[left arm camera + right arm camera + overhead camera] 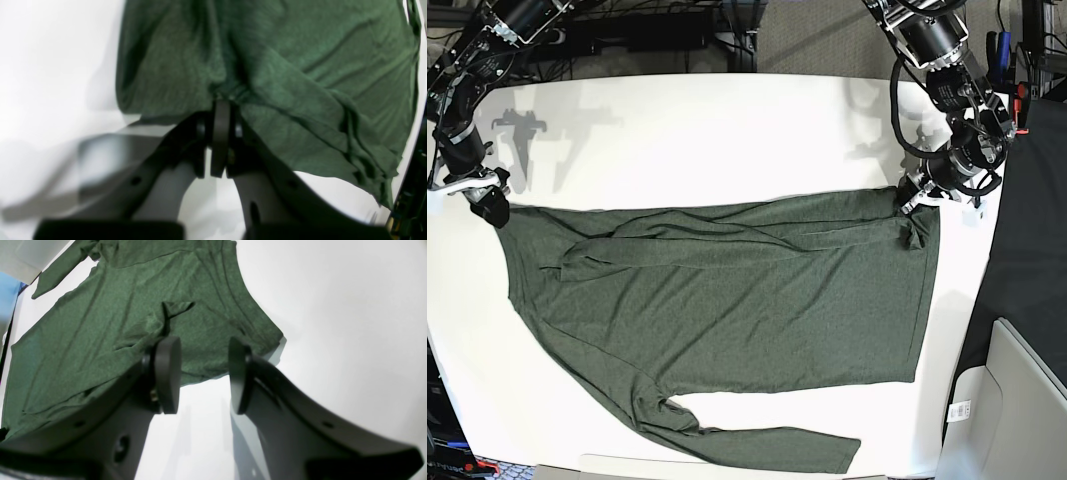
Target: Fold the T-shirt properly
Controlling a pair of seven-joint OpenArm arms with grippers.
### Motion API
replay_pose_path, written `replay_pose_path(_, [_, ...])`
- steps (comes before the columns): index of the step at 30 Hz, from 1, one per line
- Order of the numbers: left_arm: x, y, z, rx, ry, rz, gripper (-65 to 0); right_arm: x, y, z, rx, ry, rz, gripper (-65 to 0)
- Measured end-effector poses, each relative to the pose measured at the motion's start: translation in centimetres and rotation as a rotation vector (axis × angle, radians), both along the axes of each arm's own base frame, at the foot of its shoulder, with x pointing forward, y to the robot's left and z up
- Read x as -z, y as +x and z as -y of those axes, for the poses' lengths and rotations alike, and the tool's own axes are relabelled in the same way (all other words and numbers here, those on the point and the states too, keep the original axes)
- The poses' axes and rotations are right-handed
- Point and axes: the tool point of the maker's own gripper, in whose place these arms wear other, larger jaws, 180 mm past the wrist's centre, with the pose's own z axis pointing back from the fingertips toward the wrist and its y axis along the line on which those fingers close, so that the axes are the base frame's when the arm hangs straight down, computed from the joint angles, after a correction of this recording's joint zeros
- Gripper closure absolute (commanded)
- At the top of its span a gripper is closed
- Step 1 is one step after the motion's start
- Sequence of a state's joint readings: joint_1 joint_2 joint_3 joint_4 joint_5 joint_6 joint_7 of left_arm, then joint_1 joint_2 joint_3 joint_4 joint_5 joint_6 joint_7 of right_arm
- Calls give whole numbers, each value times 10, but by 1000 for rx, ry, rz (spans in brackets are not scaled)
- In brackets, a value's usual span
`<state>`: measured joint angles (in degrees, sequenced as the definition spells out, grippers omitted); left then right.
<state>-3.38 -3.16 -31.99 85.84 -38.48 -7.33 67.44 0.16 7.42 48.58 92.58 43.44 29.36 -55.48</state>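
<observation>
base view shows the t-shirt [727, 310], dark olive-green and heathered, spread wide across the white table [727, 130], with its body lying flat and soft creases running along its length. one long sleeve [757, 445] stretches along the near edge of the table, and another band of fabric lies folded over the upper part of the body. the shirt's hem end sits toward the side where the left gripper [911, 203] works, and its opposite end reaches the right gripper [493, 208].

the left gripper sits at the upper hem corner of the shirt, where the cloth bunches into a small gathered ridge. from the left wrist view its pads [220, 133] are pressed together with a fold of the green fabric [283, 83] pinched between them at the tips; the cloth drapes away from the pinch in deep wrinkles, and the picture is somewhat blurred.

the right gripper [204, 373] stands at the far corner of the shirt on the other side of the table. in the right wrist view its two round black pads [168, 373] are spread apart with white table showing between them, and the shirt's edge [133, 323] lies just past and beneath the tips. nothing is gripped between them there; whether a pad touches the cloth i cannot tell.

a black surface [1027, 220] borders the table beside the left arm, and a pale grey bin [1012, 410] sits near that corner.
</observation>
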Motion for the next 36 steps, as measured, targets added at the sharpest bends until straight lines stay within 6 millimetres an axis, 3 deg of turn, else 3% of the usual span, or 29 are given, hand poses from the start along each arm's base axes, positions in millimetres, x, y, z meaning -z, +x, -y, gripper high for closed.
replay_pose_path(7, [1,-2,-1,-3,-1,-5,-1,21,1,5,19,4,-68,-240])
replay_pose_path(17, [1,-3,-2,-7,0,-5,-1,59,8,9,138,180,-144,-241])
replay_pose_path(29, [1,-3,-2,-6,-1,-5,-1,65,41,-5,137,260,-123,-237])
replay_pose_path(31, [1,-3,-2,-7,-1,-5,-1,67,43,-7,136,269,-124,-175])
replay_pose_path(34, [1,-3,-2,-6,-1,-5,-1,71,41,-8,134,264,-151,0])
replay_pose_path(36, [0,-3,-2,-6,1,-3,0,73,39,-7,134,249,-162,-4])
